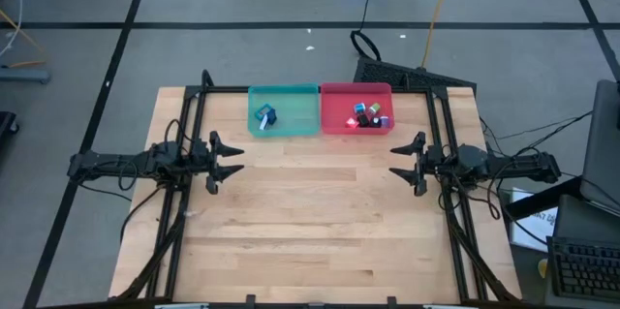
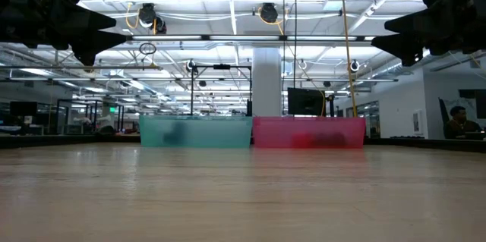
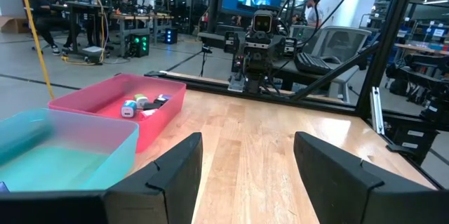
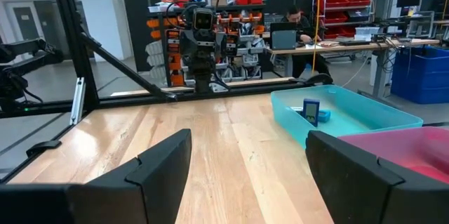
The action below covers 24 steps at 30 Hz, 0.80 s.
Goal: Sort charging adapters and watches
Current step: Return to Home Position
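Two watches (image 1: pixel 263 115) lie in the teal bin (image 1: pixel 300 117). About five adapters (image 1: pixel 368 115) cluster in the red bin (image 1: pixel 334 104). The left claw (image 1: pixel 237 159) and right claw (image 1: pixel 395 161) hang released above the worktop (image 1: pixel 310 222).

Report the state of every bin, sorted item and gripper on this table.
teal bin: upright, holds the watches.
watches: inside the teal bin.
red bin: upright, holds the charging adapters.
charging adapters: clustered inside the red bin.
left gripper: open, empty, raised above the left of the table.
right gripper: open, empty, raised above the right of the table.
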Motion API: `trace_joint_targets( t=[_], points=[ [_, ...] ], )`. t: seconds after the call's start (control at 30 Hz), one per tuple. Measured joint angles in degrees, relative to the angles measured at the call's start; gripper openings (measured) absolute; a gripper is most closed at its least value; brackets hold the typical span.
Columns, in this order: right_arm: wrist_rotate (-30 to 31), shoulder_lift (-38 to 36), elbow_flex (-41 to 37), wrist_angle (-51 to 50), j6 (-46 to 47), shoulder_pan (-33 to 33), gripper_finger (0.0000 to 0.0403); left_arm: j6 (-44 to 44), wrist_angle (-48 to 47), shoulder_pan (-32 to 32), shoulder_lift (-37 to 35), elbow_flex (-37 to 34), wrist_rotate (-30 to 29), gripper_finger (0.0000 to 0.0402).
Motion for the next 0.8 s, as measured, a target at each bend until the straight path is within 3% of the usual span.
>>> trace_joint_targets(
  t=[0.8],
  points=[
    [-0.15, 0.00, -0.02, -0.22, 1.37, 0.02, 0.0268, 0.01, 0.01, 0.00, -0.01, 0.00, 0.00, 0.0228]
  ],
)
